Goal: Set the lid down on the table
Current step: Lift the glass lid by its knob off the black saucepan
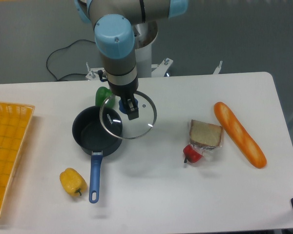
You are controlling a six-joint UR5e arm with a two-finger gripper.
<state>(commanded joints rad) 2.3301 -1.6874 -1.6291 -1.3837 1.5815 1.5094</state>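
Right now you see the two-finger gripper (128, 104) clamped on the blue centre knob of the round transparent glass lid with its silver metal rim (136, 127). That lid hangs tilted, partly over the right edge of the dark saucepan with the blue handle (95, 135) and partly over the large white tabletop (161, 190). Behind the arm you can make out part of a green pepper (102, 94). A yellow pepper (72, 181) lies left of the pan handle. At the left edge sits the yellow-orange mesh basket (7, 151). To your right lie a bagged bread slice (205, 134), a small red pepper (193, 153) and an orange baguette (240, 134).
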